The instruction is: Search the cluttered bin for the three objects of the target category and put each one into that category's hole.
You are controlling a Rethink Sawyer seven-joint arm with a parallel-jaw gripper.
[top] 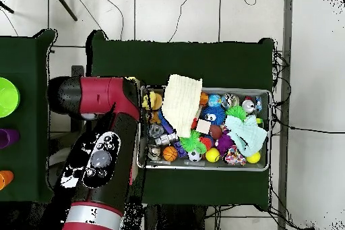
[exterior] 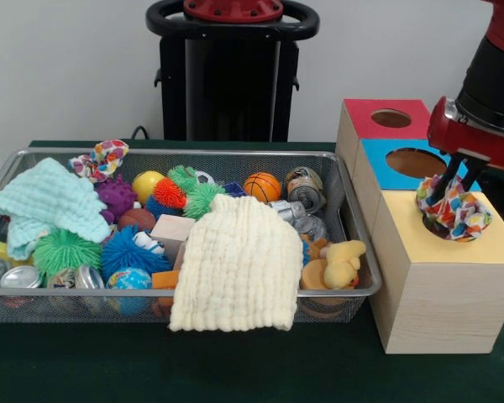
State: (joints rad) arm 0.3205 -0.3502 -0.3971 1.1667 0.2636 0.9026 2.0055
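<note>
**A:** Where is the robot arm, and what is it doing?

**B:** The red and black arm (exterior: 487, 101) comes down at the right of the front view, over a row of three wooden boxes. The gripper (exterior: 450, 186) is pinching a colourful patterned scrunchie (exterior: 455, 210), which sits right at the dark hole of the yellow-topped box (exterior: 487, 243), partly inside it.

**A:** What are the other boxes like?

**B:** Behind the yellow one is a blue-topped box (exterior: 386, 159) with a round hole, and behind that a red-topped box (exterior: 365, 117) with a smaller round hole. All three touch in a line, just beside the bin's right end.

**A:** And the bin?

**B:** A wire mesh bin (exterior: 353, 218) rests on a dark green table (exterior: 235, 369). A cream knitted cloth (exterior: 239, 269) is draped over its front rim, and a pale mint cloth (exterior: 46, 201) lies at its left end. A second patterned scrunchie (exterior: 101, 159) hangs on the back rim near the left corner. Between the cloths are spiky rubber balls in green (exterior: 63, 249), blue (exterior: 126, 249) and purple (exterior: 116, 197), a small basketball (exterior: 262, 186), a yellow ball (exterior: 146, 185), metal cans (exterior: 305, 189), and a yellow plush toy (exterior: 343, 264) at the front right.

**A:** What does the overhead view add?

**B:** The arm covers the boxes there, so the gripper is hidden in that view. The bin (top: 264, 168) lies beside it, with the cream cloth spilling over one long rim.
</note>
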